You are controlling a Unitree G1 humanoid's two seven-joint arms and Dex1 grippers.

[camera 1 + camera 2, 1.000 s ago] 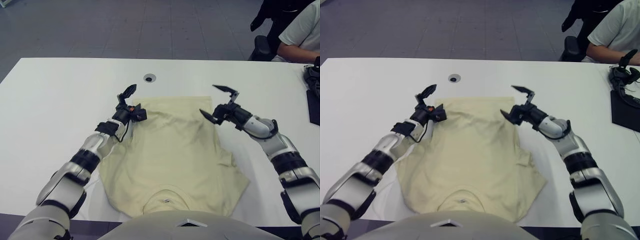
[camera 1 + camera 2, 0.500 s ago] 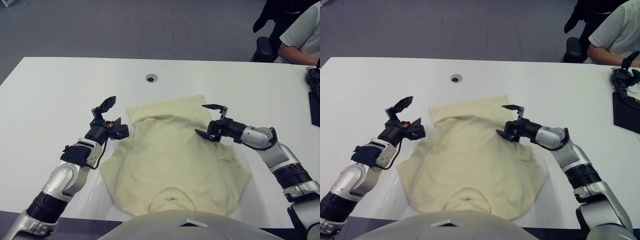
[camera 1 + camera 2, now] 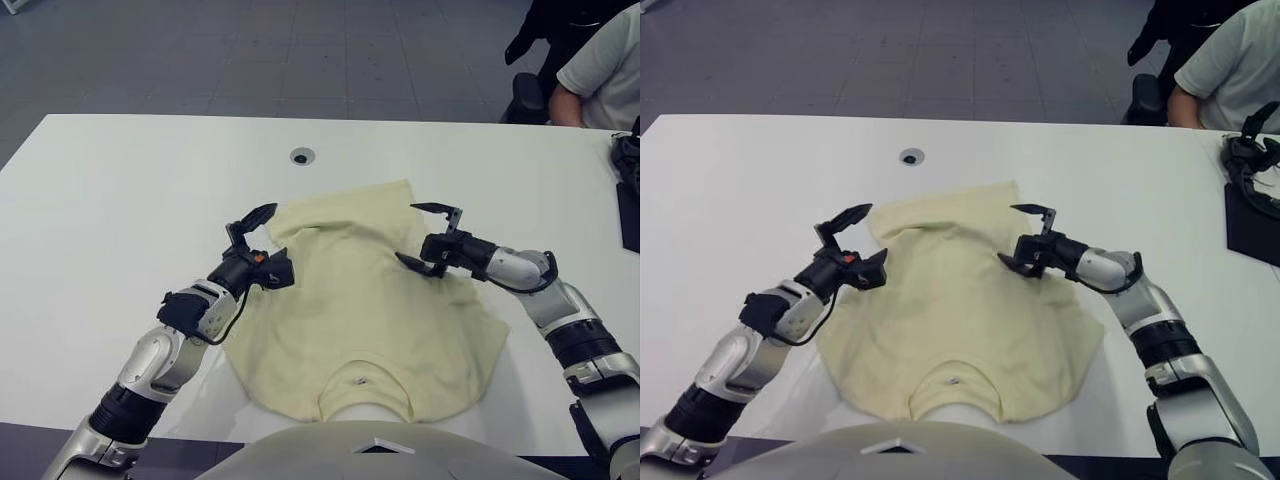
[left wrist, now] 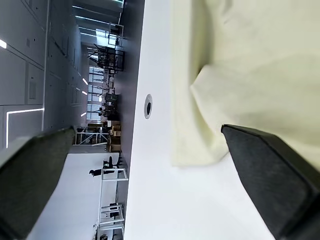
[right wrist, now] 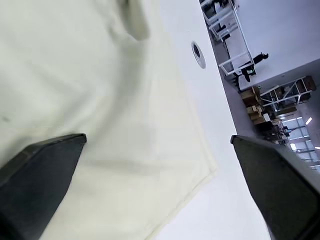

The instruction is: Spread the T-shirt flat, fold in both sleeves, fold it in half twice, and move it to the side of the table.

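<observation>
- One pale yellow T-shirt (image 3: 365, 300) lies rumpled on the white table (image 3: 120, 190), mid-width, on the near half, with its collar near and its hem far.
- Left gripper (image 3: 270, 242) sits at the shirt's left edge, toward the far corner, its fingers spread wide and holding nothing. In the left wrist view the hem corner shows between them.
- Right gripper (image 3: 409, 233) is over the shirt's far right part, also spread and empty. Its lower finger is close to the cloth, but I cannot tell if it touches.
- Two grippers, one shirt, and one small round hole (image 3: 301, 156) in the table just beyond the hem.
- Sleeves are hard to pick out among the folds, and the near edge below the collar is hidden.
- Dark gear (image 3: 1250, 190) at the table's right edge is cut off.
</observation>
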